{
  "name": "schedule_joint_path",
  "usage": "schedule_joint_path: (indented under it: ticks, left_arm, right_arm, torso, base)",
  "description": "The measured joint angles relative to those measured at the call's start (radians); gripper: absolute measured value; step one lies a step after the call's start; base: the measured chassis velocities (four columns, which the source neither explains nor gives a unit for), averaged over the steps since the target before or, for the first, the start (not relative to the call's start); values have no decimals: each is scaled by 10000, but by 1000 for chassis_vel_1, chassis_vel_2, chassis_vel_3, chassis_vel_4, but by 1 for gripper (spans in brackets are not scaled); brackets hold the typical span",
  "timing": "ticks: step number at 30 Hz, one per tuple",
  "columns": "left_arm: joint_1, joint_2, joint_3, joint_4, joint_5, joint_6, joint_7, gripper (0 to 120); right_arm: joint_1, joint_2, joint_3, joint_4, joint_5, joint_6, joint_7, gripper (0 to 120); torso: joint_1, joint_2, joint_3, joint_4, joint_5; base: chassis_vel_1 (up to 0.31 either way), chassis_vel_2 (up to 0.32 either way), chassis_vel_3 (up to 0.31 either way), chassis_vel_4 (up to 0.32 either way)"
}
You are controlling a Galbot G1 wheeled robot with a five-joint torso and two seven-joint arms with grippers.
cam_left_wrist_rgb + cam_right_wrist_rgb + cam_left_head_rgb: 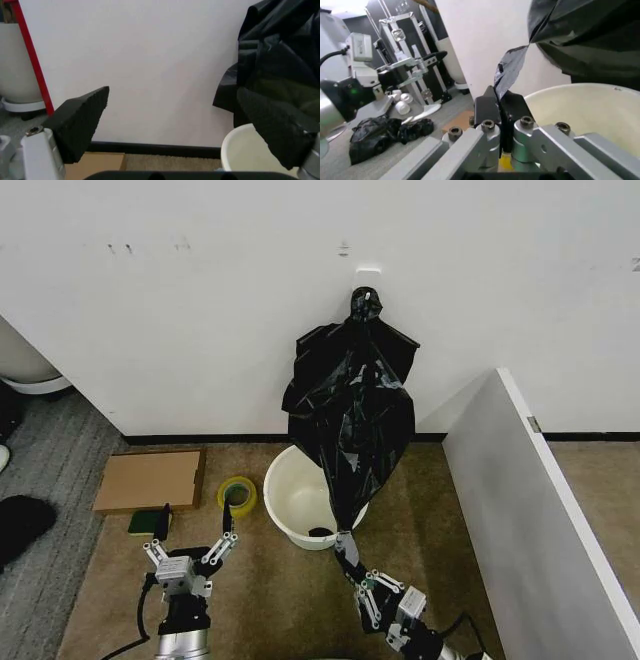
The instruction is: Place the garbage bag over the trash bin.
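Nearest the robot, the right gripper (352,572) is seen well above the carpet, its jaws pinched tight on the bottom corner of the bag (350,415); in the right wrist view the thin plastic is clearly clamped between the black pads (487,108). The left gripper (192,550) is held a bit to the left, jaws spread wide with nothing in them, pads (80,120) well apart in the left wrist view.

Just past the left gripper, a yellow tape roll (237,494) is lying on the carpet, with a flat piece of cardboard (150,479) beside it further left. The bin (290,490) is sat upright on the floor near the wall, just right of the tape.

The bag is hung from a hook (367,272) on the wall, knotted at the top, draped down over the bin's right rim.
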Motion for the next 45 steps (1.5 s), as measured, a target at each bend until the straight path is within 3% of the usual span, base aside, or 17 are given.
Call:
schedule_joint_path:
  ticks: [9,16,20,21,22,23,28,29,33,35,39,42,44,45]
  left_arm:
    - [-23,73,19,-116,-115,52,-6,100]
    - [-22,1033,326,-971,-786,584,97,100]
    - [-169,2483,399,-1816,-1819,1315,252,100]
    - [-226,3107,376,-2091,-2208,1568,286,100]
    - [-226,3107,376,-2091,-2208,1568,286,100]
    - [-319,3959,307,-2428,-2794,1899,301,100]
    - [-1355,6918,99,-3200,-5087,2912,399,100]
    - [-1355,6918,99,-3200,-5087,2912,399,100]
    - [-3244,8818,184,-3339,-6762,3635,381,100]
    - [-3812,9320,263,-3300,-7165,3871,353,100]
    - [-4109,9573,335,-3254,-7351,3994,333,100]
    - [-5355,10763,698,-3051,-8103,4460,410,100]
    - [-5475,10993,719,-3021,-8189,4488,476,100]
    - [-5651,11463,734,-2926,-8288,4492,614,100]
  right_arm:
    - [259,63,-55,62,-19,-159,313,0]
    - [1034,236,-106,514,698,-889,953,0]
    - [1447,276,-178,742,895,-1279,1187,0]
    - [1585,278,-249,745,899,-1343,1245,0]
    - [1585,278,-249,745,899,-1343,1245,0]
    - [1751,301,-352,732,892,-1405,1293,0]
    - [1959,503,-543,561,647,-1432,1354,0]
    - [1959,503,-543,561,647,-1432,1354,0]
    - [2311,737,-940,347,343,-1446,1445,0]
    - [2481,808,-1132,280,275,-1499,1481,0]
    - [2524,833,-1186,268,246,-1518,1490,0]
    - [2580,934,-1309,227,82,-1544,1502,0]
    - [2594,940,-1320,210,73,-1544,1503,0]
    - [2620,949,-1335,179,69,-1542,1503,0]
  torso:
    - [0,0,0,0,0]
    - [0,0,0,0,-1]
    - [0,0,0,-2,-2]
    - [0,0,0,-2,-4]
    - [0,0,0,-2,-4]
    - [0,0,0,3,-1]
    - [1,0,1,0,-3]
    - [1,0,1,0,-3]
    - [1,0,2,-6,-5]
    - [1,0,2,-2,-3]
    - [1,0,2,5,-4]
    - [1,-1,2,-3,-7]
    - [2,0,1,-3,-3]
    - [2,-1,1,0,1]
  base:
    - [0,0,0,0]
    - [0,0,0,0]
    - [0,0,0,0]
    - [0,0,0,0]
    - [0,0,0,0]
    - [0,0,0,0]
    - [0,0,0,0]
    - [0,0,0,0]
    - [0,0,0,0]
    - [0,0,0,0]
    - [0,0,0,0]
    - [0,0,0,0]
    - [0,0,0,0]
    - [0,0,0,0]
